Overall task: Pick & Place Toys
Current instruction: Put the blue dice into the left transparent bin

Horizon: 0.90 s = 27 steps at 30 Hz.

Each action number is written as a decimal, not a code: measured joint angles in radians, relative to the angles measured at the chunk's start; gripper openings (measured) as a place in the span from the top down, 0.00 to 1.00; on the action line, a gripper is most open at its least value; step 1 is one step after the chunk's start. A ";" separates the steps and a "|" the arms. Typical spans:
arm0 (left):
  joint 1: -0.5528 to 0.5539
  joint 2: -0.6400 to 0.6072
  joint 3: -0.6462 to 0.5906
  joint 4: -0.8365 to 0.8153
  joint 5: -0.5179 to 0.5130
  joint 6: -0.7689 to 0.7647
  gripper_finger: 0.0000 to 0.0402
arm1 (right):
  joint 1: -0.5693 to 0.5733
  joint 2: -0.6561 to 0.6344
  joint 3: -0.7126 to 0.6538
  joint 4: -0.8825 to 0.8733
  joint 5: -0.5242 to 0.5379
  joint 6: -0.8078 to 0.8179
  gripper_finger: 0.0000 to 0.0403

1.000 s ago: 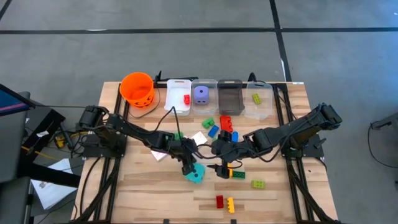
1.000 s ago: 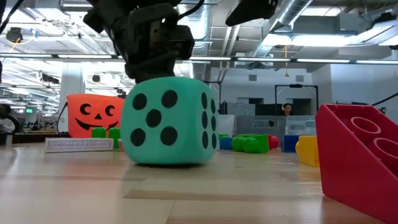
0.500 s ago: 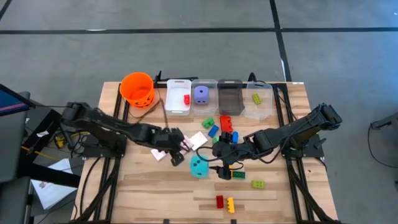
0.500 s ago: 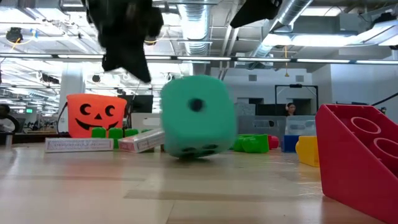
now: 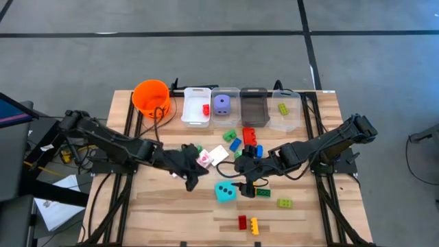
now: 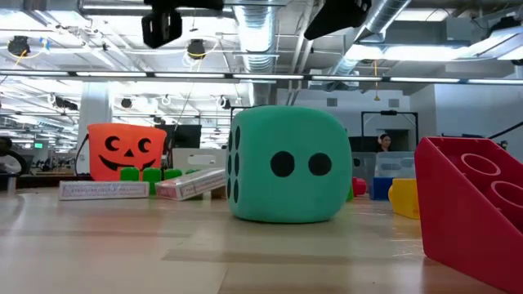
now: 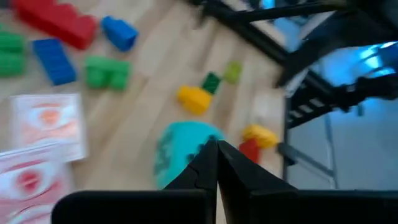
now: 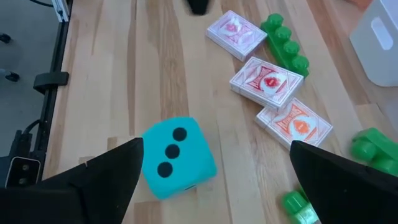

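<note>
A teal die [image 5: 225,191] with dark dots rests on one face on the wooden table [image 5: 171,213], near the middle; the low view shows its two-dot face [image 6: 284,163]. My left gripper [image 5: 193,181] hangs shut just left of the die and above the table, holding nothing; its shut fingertips [image 7: 216,145] point toward the die [image 7: 180,149]. My right gripper [image 5: 240,180] hovers open just right of the die, and its two fingers stand wide apart with the die [image 8: 179,157] ahead of them. Red-and-white cards [image 5: 218,154] and loose bricks [image 5: 236,140] lie beyond.
An orange bucket [image 5: 151,97] and a row of clear bins [image 5: 240,106] line the far edge. Bricks lie right of the die [image 5: 284,203] and near the front [image 5: 247,223]. A big red brick [image 6: 474,204] sits close to the low camera.
My left gripper, still shut, has risen off the top of the teal die and drawn back toward the table's left. The die has tumbled over a little toward the right and now rests still, with a different face turned to the front.
</note>
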 joint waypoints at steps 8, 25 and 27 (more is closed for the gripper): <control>-0.074 0.153 0.002 0.415 0.031 -0.042 1.00 | -0.010 0.000 0.000 -0.032 0.000 0.000 0.02; -0.079 0.380 0.000 0.498 0.005 -0.280 1.00 | -0.011 0.000 0.000 -0.048 0.000 0.000 0.02; -0.079 0.381 0.000 0.478 0.000 -0.280 1.00 | -0.011 0.000 0.000 -0.048 0.000 0.000 0.02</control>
